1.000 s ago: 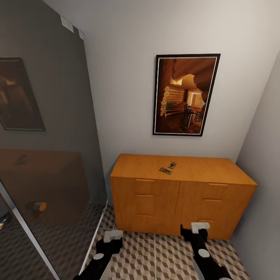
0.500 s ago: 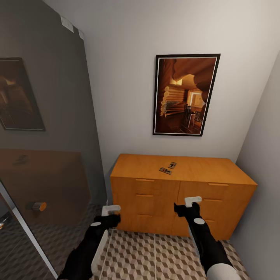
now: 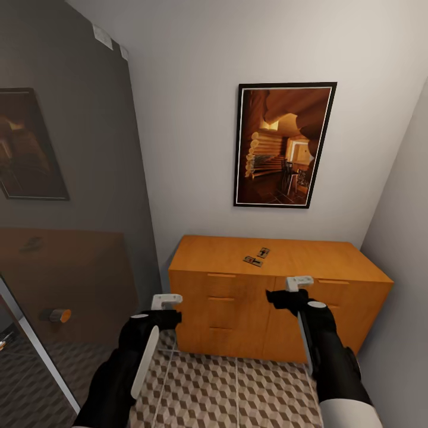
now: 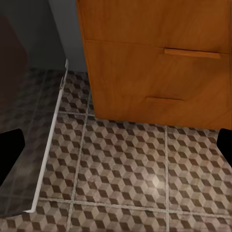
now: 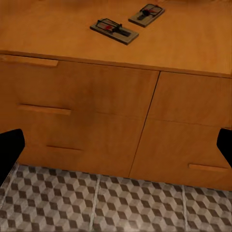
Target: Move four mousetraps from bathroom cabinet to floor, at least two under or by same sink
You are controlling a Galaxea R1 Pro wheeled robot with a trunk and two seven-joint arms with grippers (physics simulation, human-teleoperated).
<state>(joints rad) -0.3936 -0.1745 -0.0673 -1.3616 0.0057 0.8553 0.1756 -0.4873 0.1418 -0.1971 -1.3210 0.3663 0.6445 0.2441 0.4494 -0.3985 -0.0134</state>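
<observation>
Looking from the head, two mousetraps (image 3: 257,257) lie on top of the cabinet (image 3: 238,309); the left hand (image 3: 167,301) and right hand (image 3: 299,283) hang before its drawers, empty. In both wrist views the fingers stand wide apart, above the bathroom floor (image 4: 125,169).

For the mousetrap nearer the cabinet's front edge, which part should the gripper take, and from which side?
Grip the nearer mousetrap across its two long board edges, coming down from above: it lies flat on the cabinet top, spring parts upward, so probably only the thin wooden sides offer a hold.
</observation>
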